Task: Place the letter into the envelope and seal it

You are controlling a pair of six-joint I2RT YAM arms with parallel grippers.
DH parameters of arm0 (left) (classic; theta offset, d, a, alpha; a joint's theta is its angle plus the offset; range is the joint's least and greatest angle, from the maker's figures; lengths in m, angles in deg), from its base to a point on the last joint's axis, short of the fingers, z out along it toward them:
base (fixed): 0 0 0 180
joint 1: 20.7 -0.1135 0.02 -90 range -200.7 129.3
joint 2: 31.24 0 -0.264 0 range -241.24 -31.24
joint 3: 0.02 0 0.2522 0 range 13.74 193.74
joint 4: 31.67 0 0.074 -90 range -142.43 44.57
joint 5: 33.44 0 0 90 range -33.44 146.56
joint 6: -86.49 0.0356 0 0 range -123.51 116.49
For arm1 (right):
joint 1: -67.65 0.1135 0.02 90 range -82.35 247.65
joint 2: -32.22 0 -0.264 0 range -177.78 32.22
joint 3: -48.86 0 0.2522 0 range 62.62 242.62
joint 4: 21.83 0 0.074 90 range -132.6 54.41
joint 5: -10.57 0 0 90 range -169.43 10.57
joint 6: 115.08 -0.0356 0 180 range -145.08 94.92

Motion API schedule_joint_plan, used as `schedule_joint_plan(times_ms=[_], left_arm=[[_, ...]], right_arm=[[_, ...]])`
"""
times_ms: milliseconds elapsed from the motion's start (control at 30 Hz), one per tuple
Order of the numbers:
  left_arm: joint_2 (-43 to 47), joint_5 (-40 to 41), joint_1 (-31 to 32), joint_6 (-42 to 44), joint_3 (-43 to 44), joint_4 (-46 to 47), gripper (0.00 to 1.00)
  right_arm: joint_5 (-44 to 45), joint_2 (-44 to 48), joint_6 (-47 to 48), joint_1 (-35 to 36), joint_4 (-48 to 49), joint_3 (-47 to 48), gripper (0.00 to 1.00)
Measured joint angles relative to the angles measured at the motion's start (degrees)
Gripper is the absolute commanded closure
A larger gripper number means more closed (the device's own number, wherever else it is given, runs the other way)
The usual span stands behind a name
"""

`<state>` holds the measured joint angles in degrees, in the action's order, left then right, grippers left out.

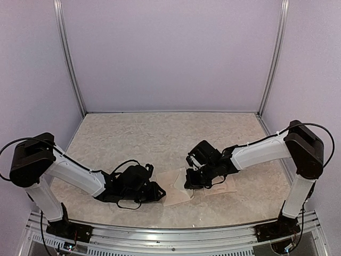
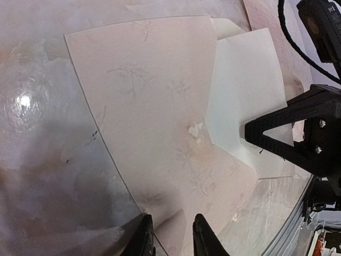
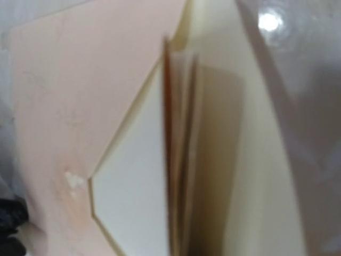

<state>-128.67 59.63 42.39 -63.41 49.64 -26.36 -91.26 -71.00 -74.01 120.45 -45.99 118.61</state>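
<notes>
**Letter half under the envelope's edge, both claws down on the paper**

My left claw point(image 2: 173, 233) sits low at the near corner of the envelope point(image 2: 154, 117). Its two fingertips point(image 2: 143, 236) stand a little apart, partly closed, with the envelope's corner lying between them on the table point(image 1: 160, 136).

The envelope lies flat, pale pinkish-beige. Faint flower-like marks run across its face, and there is a small whitish blotch near the point where its right-hand edge bends. I can read no print, brand or label on it.

The letter point(image 2: 248, 96) shows as plain cream paper coming out from under that right-hand edge, away from my left claw. One end is covered by the pink paper and the rest lies bare on the table. My right wrist view is blurred, but it shows the cream sheet folded. The fold edges run up the middle of the view and the envelope's angled edge crosses over the sheet on the left. No border or line of text is legible there.

My right claw point(image 1: 193, 180) is down on the bare part of the letter, and one black finger touches the cream sheet. I cannot tell whether it is clenched or loose, since my right wrist view does not show its fingers.

Another pale sheet point(image 1: 224, 186) lies flat under my right wrist, and I cannot make out what it is.
</notes>
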Motion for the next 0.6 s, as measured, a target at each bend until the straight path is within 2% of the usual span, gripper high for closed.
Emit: schedule_joint_plan(times_ms=[100, 333, 400, 533, 600], left_arm=[[-0.2, 0.0, 0.0, 0.0, 0.2, 0.0, 0.77], [0.0, 0.3, 0.1, 0.0, 0.2, -0.3, 0.75], [0.4, 0.4, 0.1, 0.0, 0.2, -1.0, 0.75], [2.1, 0.8, 0.1, 0.1, 0.2, -3.0, 0.74], [3.4, 1.2, 0.1, 0.2, 0.2, -3.7, 0.72]], right_arm=[[-0.2, -0.8, -0.1, 0.1, 0.6, 0.0, 1.0], [1.6, -0.3, 0.8, 0.3, -2.5, 1.9, 0.64], [2.7, 0.8, 1.6, 0.3, -4.3, 2.6, 0.57], [4.5, 3.1, 3.3, 0.4, -7.8, 3.5, 0.49], [5.5, 3.9, 4.3, 0.5, -9.1, 3.6, 0.48]])
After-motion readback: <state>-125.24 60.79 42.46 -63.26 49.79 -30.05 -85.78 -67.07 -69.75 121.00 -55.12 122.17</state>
